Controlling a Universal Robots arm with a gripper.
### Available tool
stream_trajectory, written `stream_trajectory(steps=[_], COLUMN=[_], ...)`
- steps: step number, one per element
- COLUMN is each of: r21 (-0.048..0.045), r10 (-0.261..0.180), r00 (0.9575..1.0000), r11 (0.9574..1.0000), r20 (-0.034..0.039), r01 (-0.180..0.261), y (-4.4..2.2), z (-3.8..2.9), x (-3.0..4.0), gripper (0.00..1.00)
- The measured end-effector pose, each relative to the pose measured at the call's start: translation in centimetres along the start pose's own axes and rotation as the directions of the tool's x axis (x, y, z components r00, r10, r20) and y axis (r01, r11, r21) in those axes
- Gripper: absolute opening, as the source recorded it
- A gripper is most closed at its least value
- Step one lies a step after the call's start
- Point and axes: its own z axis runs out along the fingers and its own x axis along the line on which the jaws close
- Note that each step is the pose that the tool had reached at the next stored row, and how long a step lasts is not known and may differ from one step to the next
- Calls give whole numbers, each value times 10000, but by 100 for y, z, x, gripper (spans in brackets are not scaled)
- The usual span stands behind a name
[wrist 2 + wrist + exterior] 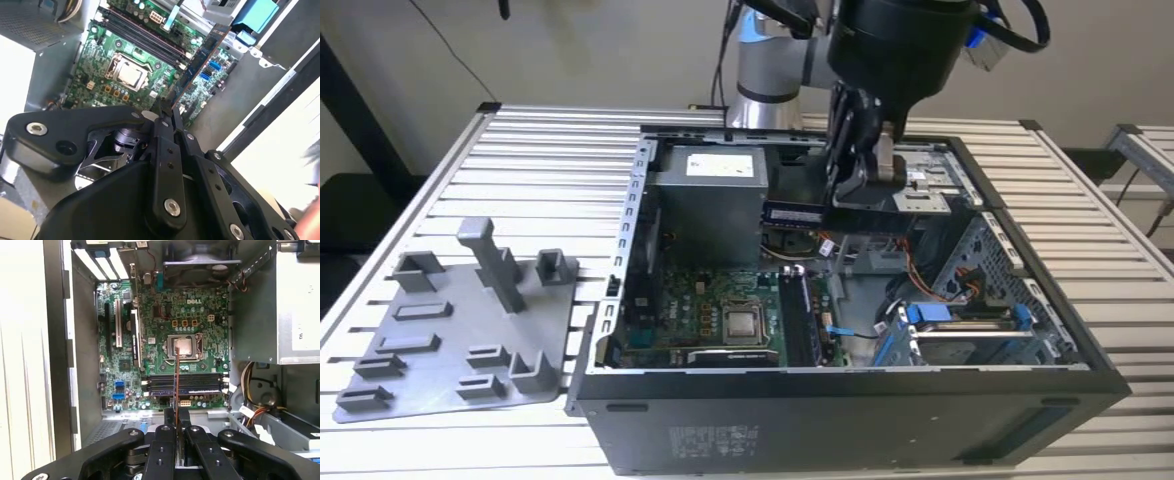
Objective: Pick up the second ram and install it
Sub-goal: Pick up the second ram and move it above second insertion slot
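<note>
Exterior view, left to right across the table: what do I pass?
Grey fixture plate → computer case's side wall → power supply → second ram, clamped in the gripper → blue drive latch.

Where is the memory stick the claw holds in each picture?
Exterior view: memory stick level under the claw, over the computer case.
First wrist view: thin edge running from the claw toward the processor socket.
Second wrist view: dark strip slanting from the claw.
Shared landmark: silver processor socket.
</note>
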Motion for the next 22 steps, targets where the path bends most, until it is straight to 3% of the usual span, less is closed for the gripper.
stream_trajectory(steps=[1, 6, 9, 13, 15, 18, 22], r21=[16, 98, 106, 92, 88, 85, 85], r10=[-2, -4, 10, 52, 58, 64, 67], r00=[10000, 10000, 10000, 9994, 9991, 9989, 9988], r11=[10000, 10000, 9999, 9999, 9999, 9999, 9999], r20=[-82, -60, 54, 333, 415, 469, 475], r01=[2, 4, -10, -55, -61, -68, -71], y=[3, 10, 12, 14, 16, 20, 24], z=[2, 9, 10, 11, 14, 16, 19], x=[-17, -56, -73, -87, -102, -141, -220], gripper=[14, 14, 14, 14, 14, 14, 14])
